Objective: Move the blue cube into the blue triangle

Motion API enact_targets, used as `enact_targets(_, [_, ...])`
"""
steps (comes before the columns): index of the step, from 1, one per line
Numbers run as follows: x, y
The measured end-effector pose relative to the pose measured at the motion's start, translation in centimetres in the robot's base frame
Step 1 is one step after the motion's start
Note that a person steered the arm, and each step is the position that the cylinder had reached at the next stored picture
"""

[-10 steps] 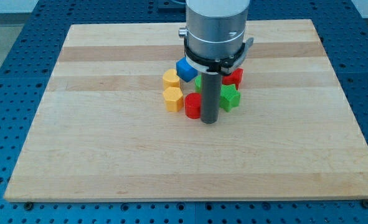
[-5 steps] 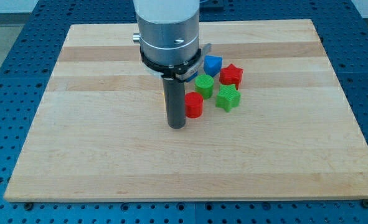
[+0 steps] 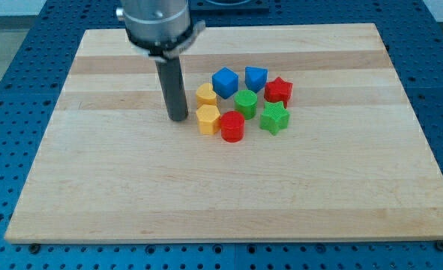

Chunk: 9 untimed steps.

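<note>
Camera view: wooden table (image 3: 94, 195) on a blue pegboard surface (image 3: 11, 97). The arm comes down from the upper left of the frame and ends in a straight dark rod; my tip (image 3: 178, 118) rests on the table just left of the block cluster, apart from every block. The tool is a plain rod — nothing to open or close, and it has hold of nothing.

Blocks sit bunched right of centre, in the upper half of the frame:
- blue cube (image 3: 224, 82) at the cluster's top, tilted corner-on, just left of the blue triangle (image 3: 256, 77); a narrow gap shows between the two.
- red star (image 3: 279, 91) at the right edge of the cluster, just beside the blue triangle.
- green cylinder (image 3: 245, 102) in the middle, below the two blue blocks.
- green star (image 3: 274, 118) at lower right.
- red cylinder (image 3: 232, 127) at the bottom.
- two yellow blocks on the left side — upper yellow block (image 3: 206, 94), shape unclear, and a yellow hexagon (image 3: 208, 118) below it; the hexagon is the block nearest my tip.
</note>
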<state>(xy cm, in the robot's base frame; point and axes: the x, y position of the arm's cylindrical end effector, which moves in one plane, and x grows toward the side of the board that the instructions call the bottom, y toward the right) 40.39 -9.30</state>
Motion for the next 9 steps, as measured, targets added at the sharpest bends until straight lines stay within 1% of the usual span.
enact_targets(1, [-3.3, -0.2])
enact_targets(2, [-3.8, 1.6])
enact_targets(4, [-7.1, 6.0])
enact_targets(5, [-7.1, 7.1])
enact_targets(7, [-6.8, 5.3])
enact_targets(9, [-4.7, 5.3])
